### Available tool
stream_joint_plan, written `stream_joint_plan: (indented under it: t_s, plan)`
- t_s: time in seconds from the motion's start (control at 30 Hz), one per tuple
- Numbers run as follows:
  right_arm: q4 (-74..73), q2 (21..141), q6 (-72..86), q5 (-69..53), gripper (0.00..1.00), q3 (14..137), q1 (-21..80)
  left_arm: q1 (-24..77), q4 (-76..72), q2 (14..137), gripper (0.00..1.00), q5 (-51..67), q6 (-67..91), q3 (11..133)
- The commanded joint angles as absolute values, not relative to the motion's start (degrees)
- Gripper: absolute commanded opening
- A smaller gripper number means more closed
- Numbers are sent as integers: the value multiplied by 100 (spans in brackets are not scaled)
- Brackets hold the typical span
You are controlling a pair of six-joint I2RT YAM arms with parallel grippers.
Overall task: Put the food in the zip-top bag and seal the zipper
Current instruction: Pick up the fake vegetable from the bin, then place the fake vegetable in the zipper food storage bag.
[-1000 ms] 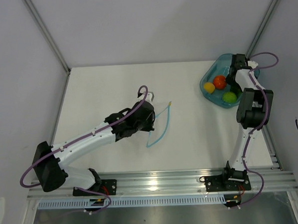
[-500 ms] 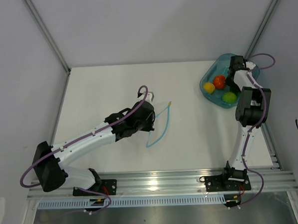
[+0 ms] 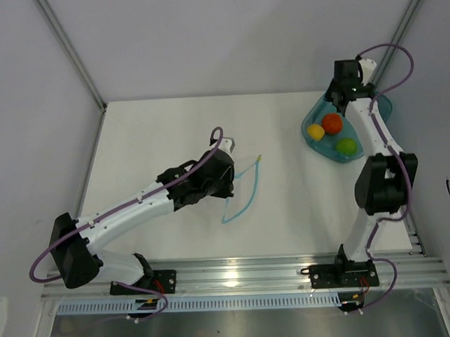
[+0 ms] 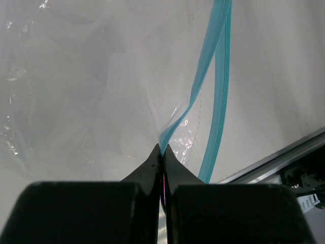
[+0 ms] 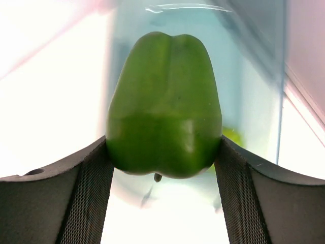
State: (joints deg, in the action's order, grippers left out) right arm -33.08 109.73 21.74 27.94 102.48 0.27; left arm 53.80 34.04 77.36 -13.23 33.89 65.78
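My right gripper is shut on the dark green pepper-shaped food, held by its sides above the teal bowl. From above, that gripper hangs over the bowl's far rim. The yellow, orange-red and light green food lie in the bowl. My left gripper is shut on the mouth edge of the clear zip-top bag, right at its teal zipper. In the top view the zipper curves in front of the left gripper.
The bowl sits at the table's far right corner, next to a slanted frame post. A metal rail with both arm bases runs along the near edge. White walls close in the table on the left and at the back.
The right gripper closed on the dark green food and lifted it out of the bowl, moving up and toward the back. The left arm and bag stayed put.
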Motion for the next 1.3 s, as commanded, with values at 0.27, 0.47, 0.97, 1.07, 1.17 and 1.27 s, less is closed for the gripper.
stream_joint_plan:
  t_s: [0.27,0.47,0.97,1.07,1.17,1.27]
  plan:
    - [-3480,6998,2417,951,36,7929,2169,5317,4025,7928,1,-642,3006,7549]
    - [-3700,5653,2706,-253,36,6690,3083,5265,4175,7849,1,-264,3085,7629]
    - [-3349,4078,3568,-1951,34,5283,3937,5265,4307,8086,1,334,3261,8059]
    - [-3375,4052,3770,-1977,34,5186,4016,5265,4237,8060,1,334,3287,8077]
    - [-3393,4087,3902,-1995,34,5098,4025,5273,4052,7954,0,351,3313,7911]
    - [-3323,4288,4183,-2083,34,5001,4025,5308,3701,7788,0,387,3384,7682]
